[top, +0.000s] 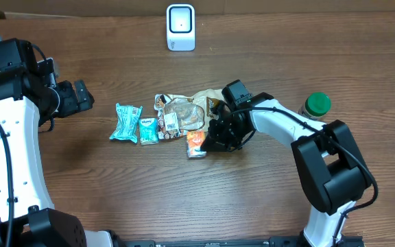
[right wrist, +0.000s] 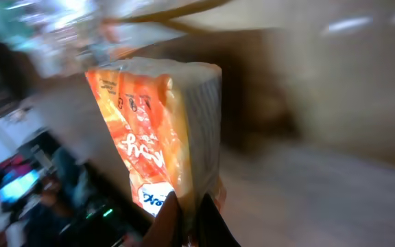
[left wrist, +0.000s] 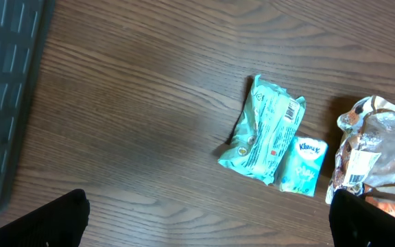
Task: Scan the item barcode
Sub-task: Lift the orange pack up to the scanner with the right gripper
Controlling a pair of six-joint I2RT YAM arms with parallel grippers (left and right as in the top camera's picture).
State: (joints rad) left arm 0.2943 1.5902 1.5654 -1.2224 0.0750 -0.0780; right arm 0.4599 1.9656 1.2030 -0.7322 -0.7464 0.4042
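My right gripper (top: pixel 211 139) is shut on the edge of an orange tissue pack (top: pixel 196 143), at the front right of a cluster of packets in the middle of the table. In the right wrist view the orange pack (right wrist: pixel 158 116) fills the centre, and the gripper (right wrist: pixel 192 218) pinches its lower edge between both fingers. No barcode shows on this pack. The white scanner (top: pixel 180 27) stands upright at the far edge. My left gripper (top: pixel 82 96) hovers open at the left, well apart from the packets, and nothing sits inside the gripper (left wrist: pixel 208 223).
A teal snack packet (left wrist: pixel 262 130) with a barcode lies beside a small teal tissue pack (left wrist: pixel 302 165). A clear crinkled bag (top: pixel 184 112) sits behind the orange pack. A green-lidded jar (top: pixel 316 105) stands at the right. A dark crate (left wrist: pixel 5 89) borders the left.
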